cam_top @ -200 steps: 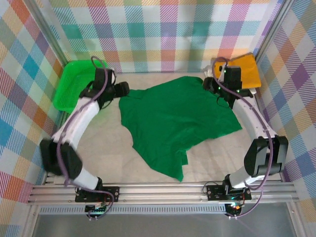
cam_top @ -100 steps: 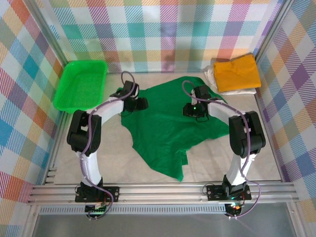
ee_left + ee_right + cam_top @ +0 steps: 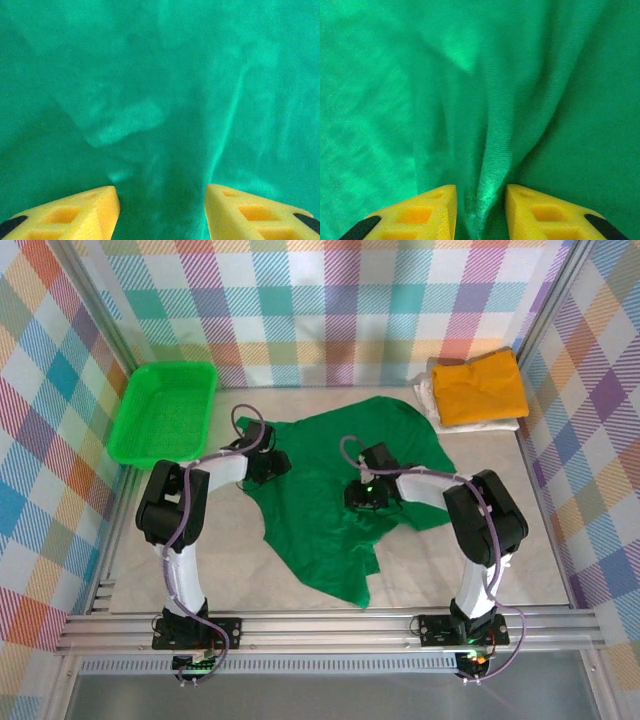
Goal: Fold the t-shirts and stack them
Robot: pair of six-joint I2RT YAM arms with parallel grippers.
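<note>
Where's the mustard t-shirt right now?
Top view, far right corner: mustard yellow t-shirt folded atop the white t-shirt, beyond the spread dark green t-shirt.

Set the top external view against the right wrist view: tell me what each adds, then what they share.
Top external adds the green basket, the mustard yellow t-shirt on the white t-shirt, and the left end effector. Right wrist adds a raised fold lying between the yellow fingers. Both share the dark green t-shirt and the right end effector.
</note>
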